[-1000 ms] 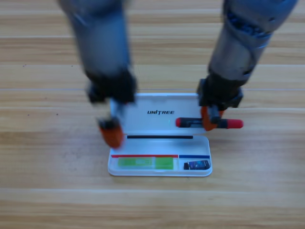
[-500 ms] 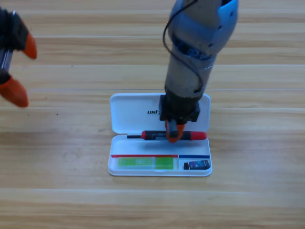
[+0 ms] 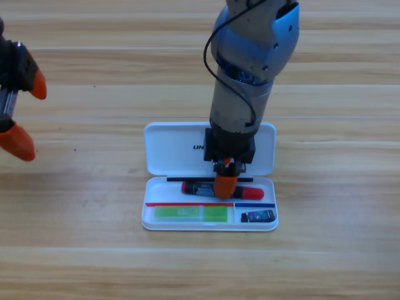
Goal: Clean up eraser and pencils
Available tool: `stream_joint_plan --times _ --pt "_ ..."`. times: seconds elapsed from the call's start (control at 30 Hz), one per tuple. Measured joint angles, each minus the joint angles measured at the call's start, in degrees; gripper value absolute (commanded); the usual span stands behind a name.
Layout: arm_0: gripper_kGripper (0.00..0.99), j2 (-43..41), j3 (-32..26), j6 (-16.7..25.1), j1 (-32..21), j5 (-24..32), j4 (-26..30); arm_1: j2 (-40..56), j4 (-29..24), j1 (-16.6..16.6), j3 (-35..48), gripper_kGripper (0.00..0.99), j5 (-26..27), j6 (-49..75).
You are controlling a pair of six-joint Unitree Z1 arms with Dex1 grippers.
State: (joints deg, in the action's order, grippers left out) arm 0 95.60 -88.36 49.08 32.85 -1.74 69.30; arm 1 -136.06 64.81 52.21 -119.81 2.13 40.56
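Observation:
The white case (image 3: 164,150) lies open at the table's middle, lid at the back and tray in front. My right gripper (image 3: 225,185) points down over the tray's upper slot, shut on the thick black pencil with red ends (image 3: 199,188), which lies almost level across that slot. The pale green pencil (image 3: 190,213) rests in the tray's front left compartment. In the front right compartment sits the small black eraser (image 3: 258,216). My left gripper (image 3: 26,114) waits at the picture's left edge, open, with nothing between its orange jaws.
The right arm's grey and blue body (image 3: 250,69) stands over the lid and hides part of its lettering. Bare wooden table (image 3: 337,250) surrounds the case on all sides.
The right gripper has carried the black pencil from beside the lid leftward and forward, down into the tray's upper slot. The left arm has drawn back from the case to the left edge.

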Motion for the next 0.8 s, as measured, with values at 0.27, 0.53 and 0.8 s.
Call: stream_joint_plan --times 0.27,0.53,0.8 --pt "0.990 0.00 0.75 -0.21 0.00 0.40 -1.29 8.90 0.00 0.38 7.46 0.988 7.50 -0.30" --pt "0.974 0.74 -2.67 -0.88 -0.04 0.68 -1.32 28.74 -0.84 0.89 17.73 0.989 18.05 -2.34" --pt "0.699 10.93 -19.30 -0.86 -2.06 3.33 -1.34 43.47 -12.10 0.95 32.35 0.989 22.45 -6.74"
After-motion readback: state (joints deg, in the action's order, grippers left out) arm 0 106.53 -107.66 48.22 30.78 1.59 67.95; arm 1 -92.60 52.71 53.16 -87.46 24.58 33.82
